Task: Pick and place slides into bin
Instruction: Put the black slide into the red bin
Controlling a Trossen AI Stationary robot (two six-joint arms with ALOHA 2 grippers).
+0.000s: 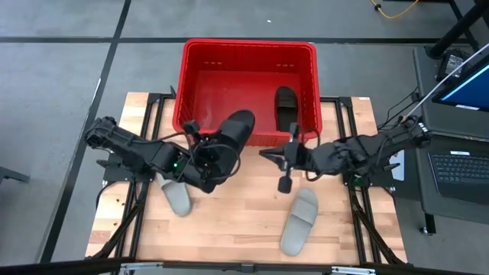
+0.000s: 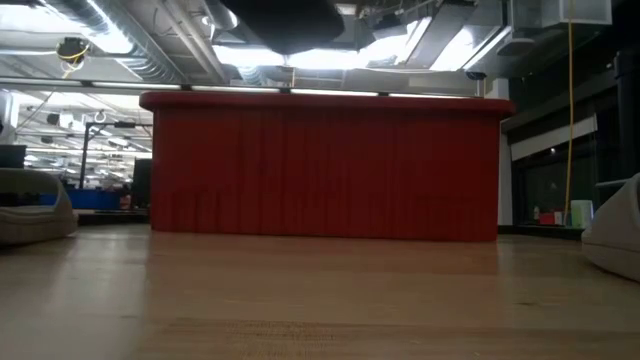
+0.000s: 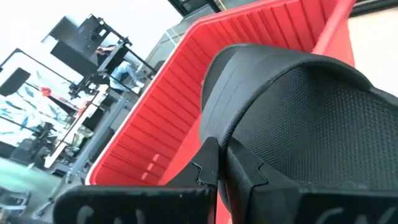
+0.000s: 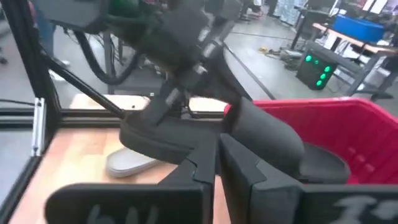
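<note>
The red bin [image 1: 248,57] stands at the table's far edge, with one black slide [image 1: 286,105] lying inside it at the right. My left gripper [image 1: 205,147] is shut on a second black slide [image 1: 235,128], held up over the bin's near rim; the low view shows that slide [image 2: 285,20] above the bin's wall [image 2: 320,165]. My right gripper [image 1: 269,155] hovers shut and empty just in front of the bin, right of the held slide. Two grey slides [image 1: 177,198] [image 1: 299,221] lie flat on the table. My left gripper pinches the black slide between its two fingers at the edge of the strap [image 3: 227,146]. The fingers [image 4: 166,99] come at it slanting from the near left. The slide is lifted clear, its strap end [image 4: 267,134] reaching toward the bin.
Black frame rails [image 1: 149,114] [image 1: 348,114] run along both sides of the wooden table [image 1: 229,229]. A laptop and cables [image 1: 458,164] sit beyond the right edge. Bare wood lies between the two grey slides.
</note>
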